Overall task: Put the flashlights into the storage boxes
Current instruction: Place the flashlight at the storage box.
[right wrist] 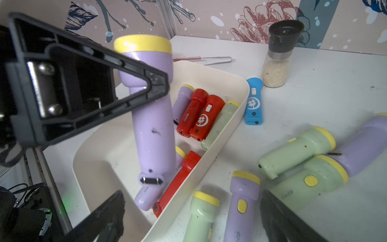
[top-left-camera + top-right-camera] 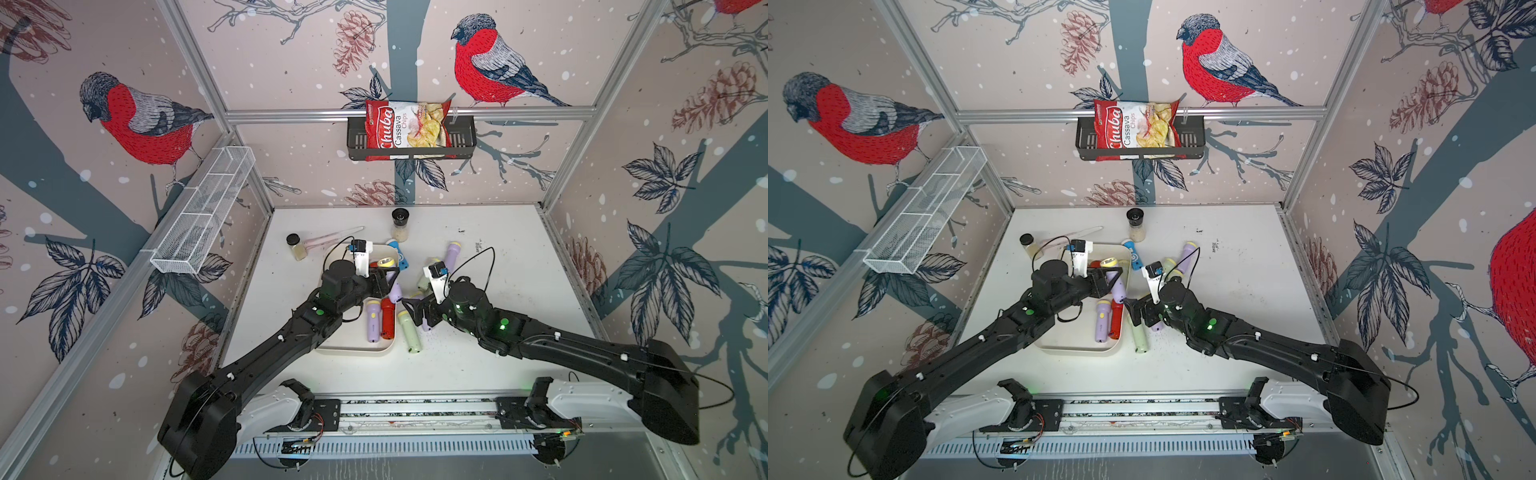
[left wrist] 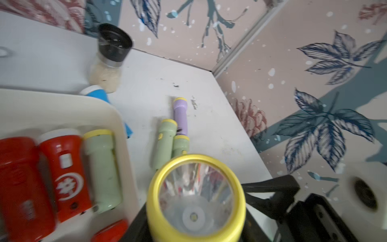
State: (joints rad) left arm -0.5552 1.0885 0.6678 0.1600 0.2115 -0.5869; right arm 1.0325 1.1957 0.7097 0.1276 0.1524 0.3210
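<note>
The cream-white storage box [image 2: 353, 351] lies left of the table's middle and holds several flashlights, red [image 1: 206, 117], lilac and pale green. My left gripper [image 2: 384, 276] is shut on a lilac flashlight [image 1: 155, 125] with a yellow head [image 3: 195, 197], held tilted over the box. My right gripper [image 1: 190, 220] stands open beside the box's right wall. Between its fingers a pale green flashlight [image 1: 202, 215] and a lilac one [image 1: 243, 205] lie on the table. More pale green ones [image 1: 297, 150] and a blue one [image 1: 253, 102] lie loose nearby.
Two black-capped glass jars [image 2: 400, 224] [image 2: 296, 246] and pink tongs [image 2: 332, 237] sit behind the box. A white wire rack [image 2: 203, 212] hangs on the left wall. A black basket [image 2: 461, 141] with a chips bag hangs on the back wall.
</note>
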